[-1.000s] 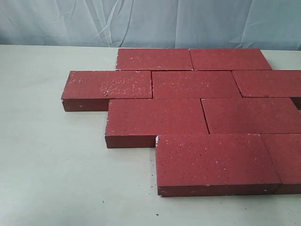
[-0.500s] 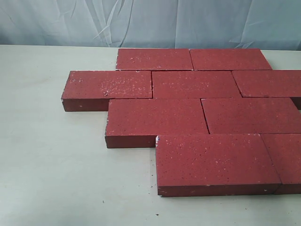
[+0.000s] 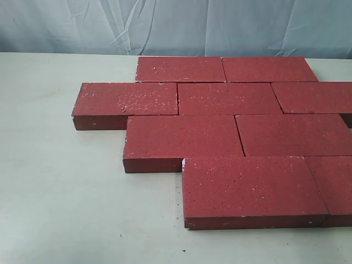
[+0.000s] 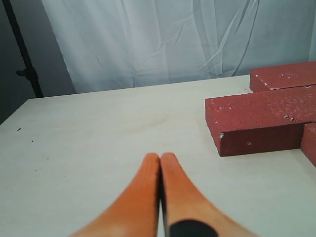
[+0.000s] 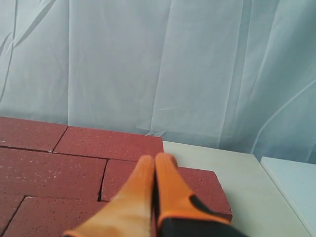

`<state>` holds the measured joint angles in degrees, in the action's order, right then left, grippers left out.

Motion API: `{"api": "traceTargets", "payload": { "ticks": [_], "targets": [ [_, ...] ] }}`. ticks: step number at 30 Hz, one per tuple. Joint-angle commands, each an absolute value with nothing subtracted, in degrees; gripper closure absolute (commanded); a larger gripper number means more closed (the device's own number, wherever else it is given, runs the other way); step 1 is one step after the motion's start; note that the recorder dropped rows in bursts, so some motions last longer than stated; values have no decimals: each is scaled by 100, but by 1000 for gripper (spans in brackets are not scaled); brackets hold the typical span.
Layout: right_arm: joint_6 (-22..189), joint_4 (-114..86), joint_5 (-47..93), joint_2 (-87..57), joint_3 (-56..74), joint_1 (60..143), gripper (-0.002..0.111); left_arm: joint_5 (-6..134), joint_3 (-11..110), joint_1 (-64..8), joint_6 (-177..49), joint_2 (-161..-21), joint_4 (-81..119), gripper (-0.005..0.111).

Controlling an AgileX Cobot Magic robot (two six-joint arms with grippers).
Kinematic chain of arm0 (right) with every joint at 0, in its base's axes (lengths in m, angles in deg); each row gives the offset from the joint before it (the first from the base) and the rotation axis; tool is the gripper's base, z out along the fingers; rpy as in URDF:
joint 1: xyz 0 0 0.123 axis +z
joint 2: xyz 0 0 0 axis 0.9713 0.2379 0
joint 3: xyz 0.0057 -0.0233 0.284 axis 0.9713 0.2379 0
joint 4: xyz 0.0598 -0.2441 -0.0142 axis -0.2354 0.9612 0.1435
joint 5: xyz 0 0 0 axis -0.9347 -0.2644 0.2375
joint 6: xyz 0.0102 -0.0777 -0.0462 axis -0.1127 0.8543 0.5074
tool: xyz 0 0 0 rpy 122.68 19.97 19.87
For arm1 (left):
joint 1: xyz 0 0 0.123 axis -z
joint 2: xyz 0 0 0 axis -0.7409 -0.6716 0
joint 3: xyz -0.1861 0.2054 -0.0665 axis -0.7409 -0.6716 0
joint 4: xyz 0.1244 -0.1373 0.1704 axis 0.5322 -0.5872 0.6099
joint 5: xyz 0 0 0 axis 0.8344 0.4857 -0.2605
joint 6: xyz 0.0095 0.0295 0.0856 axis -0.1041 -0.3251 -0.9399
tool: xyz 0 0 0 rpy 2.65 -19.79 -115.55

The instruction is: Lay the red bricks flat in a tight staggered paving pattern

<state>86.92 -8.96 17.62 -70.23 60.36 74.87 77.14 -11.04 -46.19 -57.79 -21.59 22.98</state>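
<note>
Your red bricks (image 3: 231,99) are lying flat, staggered, toward the worktop's (image 3: 55,192) far-right corner; left claw (image 4: 160,158) and right claw (image 5: 154,160) are sitting pinched together.

- The table (image 3: 66,192) has a pale, flat top and carries all items.
- The bricks (image 3: 231,99) are dark red and lie flat on the table in four staggered rows, edges touching.
- From the left gripper (image 4: 160,157), table surface lies directly ahead of the tips, with the nearest brick end ahead and off to one side.
- From the right gripper (image 5: 154,158), bricks lie beneath and ahead of the tips.
</note>
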Motion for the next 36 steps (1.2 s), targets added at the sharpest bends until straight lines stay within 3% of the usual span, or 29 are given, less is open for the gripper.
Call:
{"api": "traceTargets", "payload": {
  "ticks": [1, 17, 36],
  "targets": [
    [8556, -938, 1477, -7420, 6043, 7460, 109, 7691, -1130, -4629, -5750, -2129, 2311, 107],
    [8534, -1298, 1452, -8705, 7361, 7460, 109, 7692, -1130, -4629, -5750, -2129, 2311, 107],
    [8265, -1251, 679, -8705, 7380, 7460, 109, 7692, -1130, -4629, -5750, -2129, 2311, 107]
  ]
}}
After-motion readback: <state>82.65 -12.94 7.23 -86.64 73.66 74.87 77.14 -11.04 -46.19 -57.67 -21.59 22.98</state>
